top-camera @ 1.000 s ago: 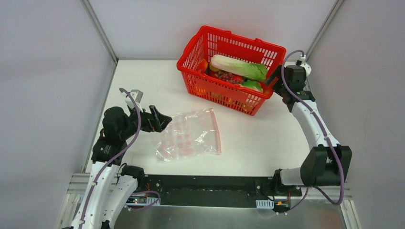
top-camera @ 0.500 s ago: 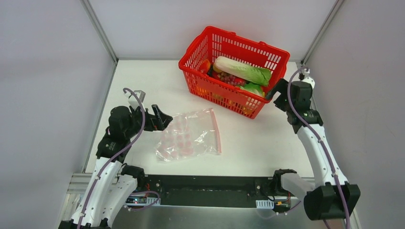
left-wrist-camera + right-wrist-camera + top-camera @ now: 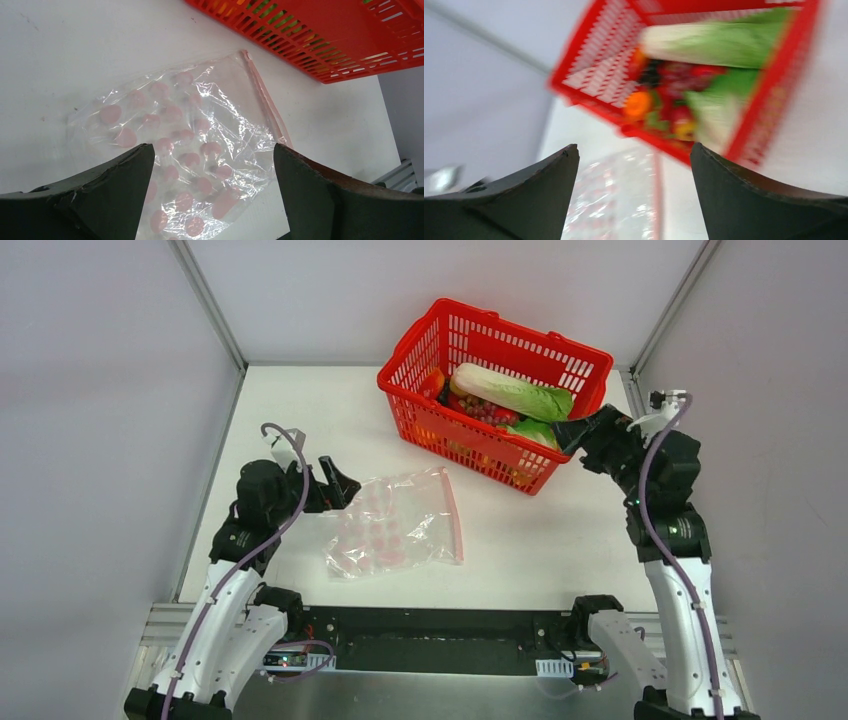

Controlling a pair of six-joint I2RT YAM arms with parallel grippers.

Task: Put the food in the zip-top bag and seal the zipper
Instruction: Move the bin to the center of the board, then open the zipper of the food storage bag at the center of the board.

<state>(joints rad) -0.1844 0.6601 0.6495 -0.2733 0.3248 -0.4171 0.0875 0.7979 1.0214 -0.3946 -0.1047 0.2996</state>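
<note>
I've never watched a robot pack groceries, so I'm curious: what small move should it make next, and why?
Probably the right gripper should ease away from the red basket and down to the zipper edge of the bag, to open it. That gripper is open at the rim, all the food lies in the basket, and the bag lies flat and empty.

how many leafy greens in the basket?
2 visible: a long cabbage lying on top, and a second green at the basket's near-right corner. More may be hidden underneath.
</note>
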